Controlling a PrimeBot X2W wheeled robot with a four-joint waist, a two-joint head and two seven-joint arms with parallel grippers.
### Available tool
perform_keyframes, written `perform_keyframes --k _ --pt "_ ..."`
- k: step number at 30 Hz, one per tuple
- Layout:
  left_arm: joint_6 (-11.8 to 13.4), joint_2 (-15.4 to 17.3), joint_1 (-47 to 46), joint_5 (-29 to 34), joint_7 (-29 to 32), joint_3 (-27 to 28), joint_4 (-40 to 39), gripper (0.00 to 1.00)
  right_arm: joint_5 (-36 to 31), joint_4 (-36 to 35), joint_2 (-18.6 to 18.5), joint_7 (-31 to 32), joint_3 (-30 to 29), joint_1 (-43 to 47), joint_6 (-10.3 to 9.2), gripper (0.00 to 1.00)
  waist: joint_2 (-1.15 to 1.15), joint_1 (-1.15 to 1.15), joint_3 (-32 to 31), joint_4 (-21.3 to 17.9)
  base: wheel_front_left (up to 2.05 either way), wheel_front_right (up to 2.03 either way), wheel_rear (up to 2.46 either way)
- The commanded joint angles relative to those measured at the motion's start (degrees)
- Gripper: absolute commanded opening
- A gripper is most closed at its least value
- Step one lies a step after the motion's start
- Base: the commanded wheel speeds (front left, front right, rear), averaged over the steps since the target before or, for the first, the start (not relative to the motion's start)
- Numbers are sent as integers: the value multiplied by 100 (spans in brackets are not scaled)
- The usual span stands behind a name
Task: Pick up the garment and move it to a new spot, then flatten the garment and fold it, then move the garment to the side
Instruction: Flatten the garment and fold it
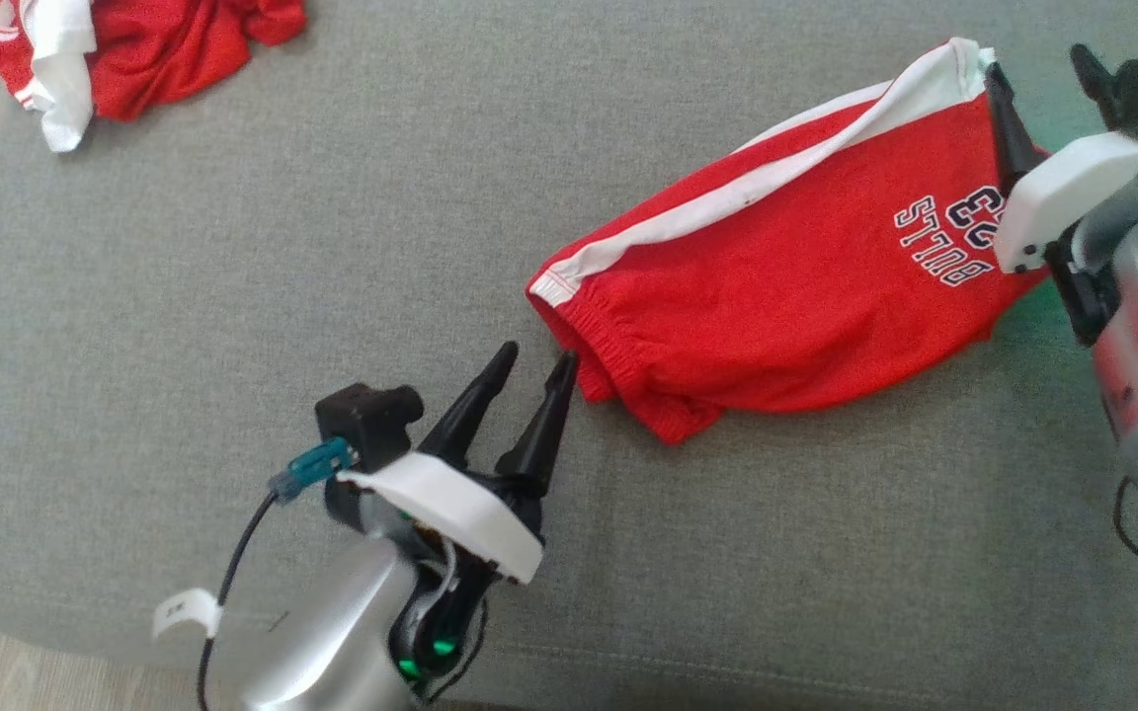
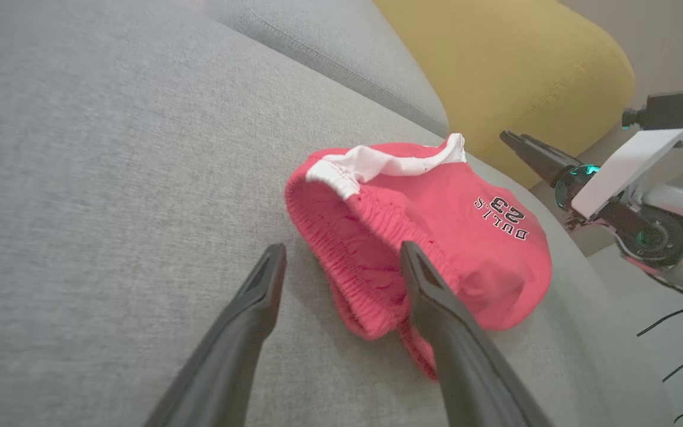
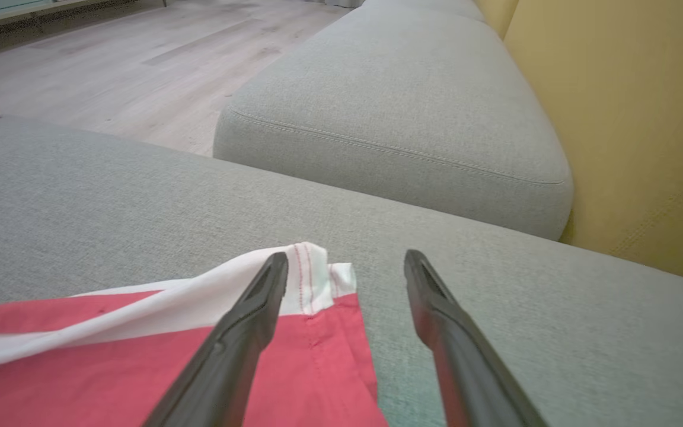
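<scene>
Item: red shorts (image 1: pixel 786 286), apparently folded, centre-right of the head view on the grey sofa cushion (image 1: pixel 233 247).
Left gripper (image 1: pixel 537 354): fingers spread, empty, tips just beside the bunched waistband, lower centre.
Right gripper (image 1: pixel 1038 61): fingers spread, empty, at the white hem corner, upper right.
Risk: a pinch catching only one layer would likely pull the fold open during the sideways move.
</scene>
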Motion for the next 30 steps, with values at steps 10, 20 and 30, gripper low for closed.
perform_keyframes --k 10,20,30 --pt "390 331 326 949 -70 650 -1249 100 413 332 -317 348 317 -29 42 100 0 0 -294 168 0 0 0" --pt "483 132 624 1493 -70 1049 -1620 100 1254 424 -457 1493 687 197 42 100 0 0 -262 422 0 0 0" --pt "356 57 814 1613 -70 1400 -1627 100 1968 132 -722 2373 1063 437 42 100 0 0 -257 477 0 0 0"
